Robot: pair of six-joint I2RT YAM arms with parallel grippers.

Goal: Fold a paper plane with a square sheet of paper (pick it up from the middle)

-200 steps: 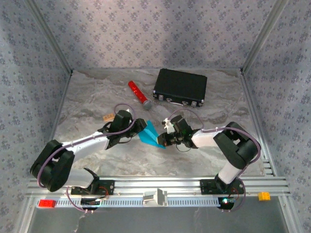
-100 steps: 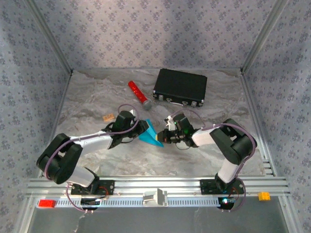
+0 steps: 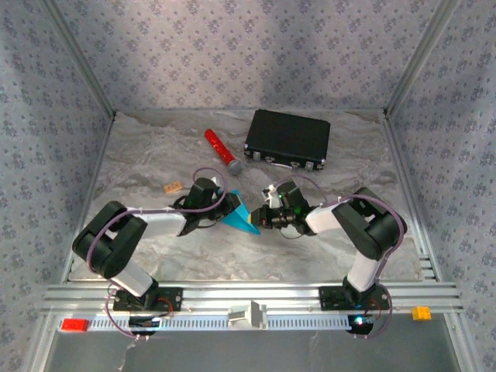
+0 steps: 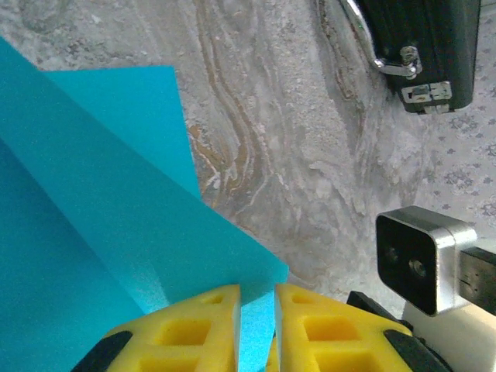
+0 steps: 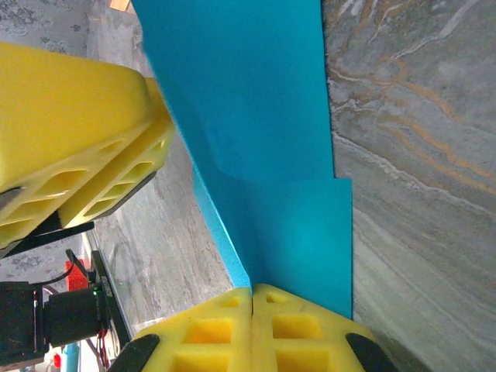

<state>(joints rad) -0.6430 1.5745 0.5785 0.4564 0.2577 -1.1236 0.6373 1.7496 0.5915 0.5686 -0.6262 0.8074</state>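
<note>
- The square sheet of paper (image 3: 241,216), partly folded, is held above the desk (image 3: 155,155), in front of the black case (image 3: 287,139).
- Left end effector (image 4: 256,310) is closing on its left edge.
- Right end effector (image 5: 252,310) is clenched on its right edge.

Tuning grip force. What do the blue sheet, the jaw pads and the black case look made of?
Square sheet of paper: thin matte cyan paper, holds sharp creases and folded layers.
Pads: yellow foam or soft rubber by the look, matte, with moulded hollow cells.
Black case: hard shell, probably plastic or leatherette, faint sheen; its latches and handle look like bright metal.
</note>
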